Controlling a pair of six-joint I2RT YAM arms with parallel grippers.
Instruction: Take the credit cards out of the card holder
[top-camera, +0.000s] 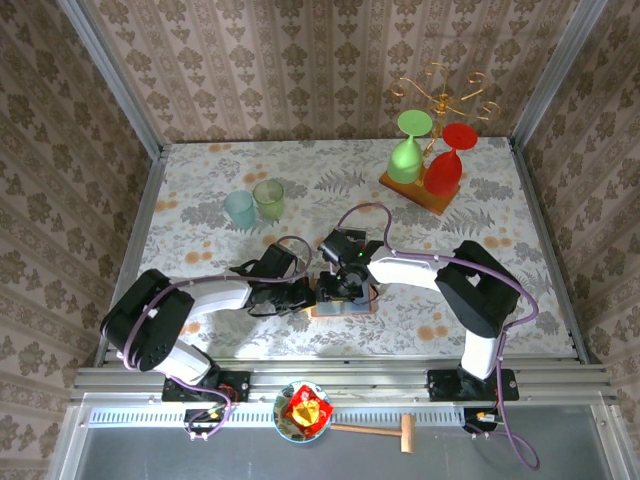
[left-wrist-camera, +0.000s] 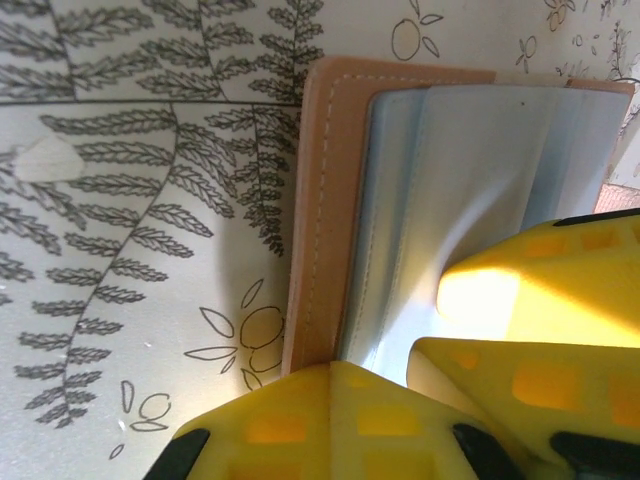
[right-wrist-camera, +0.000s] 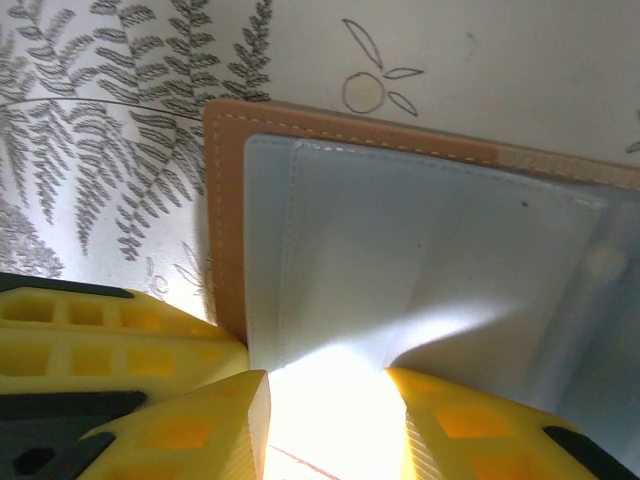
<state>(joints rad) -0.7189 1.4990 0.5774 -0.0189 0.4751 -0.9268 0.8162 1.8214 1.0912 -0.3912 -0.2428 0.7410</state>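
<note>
Robot lab cell dressed like a home, damask wallpaper panels (top-camera: 300, 60) on three sides, aluminium corner posts (top-camera: 112, 80), fern-print bench (top-camera: 200, 185), left arm (top-camera: 190, 300) and right arm (top-camera: 440, 272) bolted to a slotted rail (top-camera: 340, 381)

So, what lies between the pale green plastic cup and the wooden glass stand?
Nothing: in the top view only bare leaf-printed tablecloth stretches from the pale green plastic cup to the wooden glass stand.

One card holder (right-wrist-camera: 420, 260), two tumblers (top-camera: 240, 209) (top-camera: 268, 198), two goblets (top-camera: 408, 150) (top-camera: 447, 166), one stand (top-camera: 430, 203)

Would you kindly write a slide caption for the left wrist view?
Left claw pinching an edge of the card holder, which lies open on a fern-print tablecloth.
</note>
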